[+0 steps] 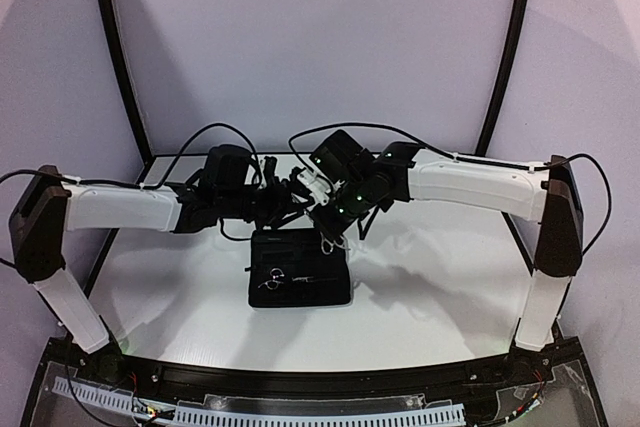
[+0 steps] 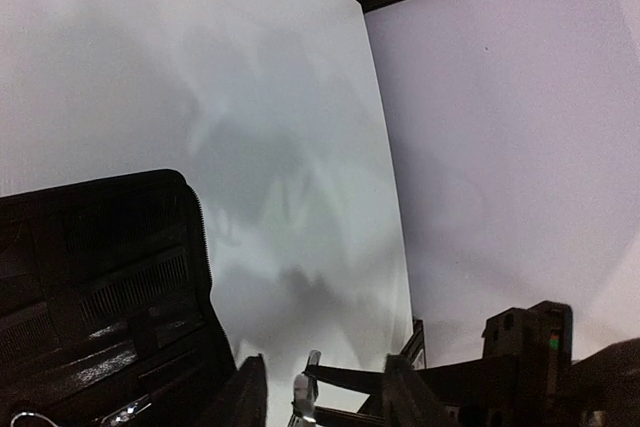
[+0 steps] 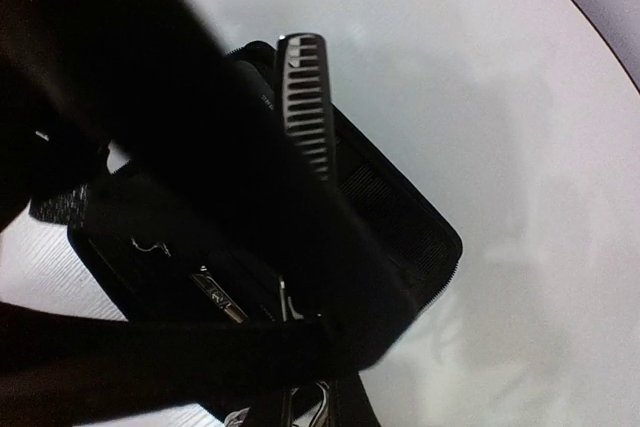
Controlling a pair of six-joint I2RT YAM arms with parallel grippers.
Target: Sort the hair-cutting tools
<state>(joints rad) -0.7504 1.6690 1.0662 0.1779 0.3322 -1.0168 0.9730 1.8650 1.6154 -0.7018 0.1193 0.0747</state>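
Thinning scissors are pinched in the right pincer [image 1: 324, 239]. The jaws are pressed together on them, though the fingers are seen only as dark blurred shapes in the right wrist view. The toothed end sticks out ahead of this pincer and is held above the open black case [image 1: 328, 293], not touching it. Silver scissors [image 1: 272, 279] are laid inside the case, under the right pincer and a little toward the arm bases. Whether one pair or two is there cannot be told.

The left pincer [image 2: 325, 369] is held partly spread, with a clear gap between its two fingers. A slim pale thing is seen standing in that gap, nearer one finger; what it is cannot be told, nor whether it is touched. The case is found beside this pincer and lower than it, and a comb [image 2: 135, 285] is tucked flat inside.

Both pincers are brought close together over the far edge of the case, which rests on the white table [image 1: 440, 297].
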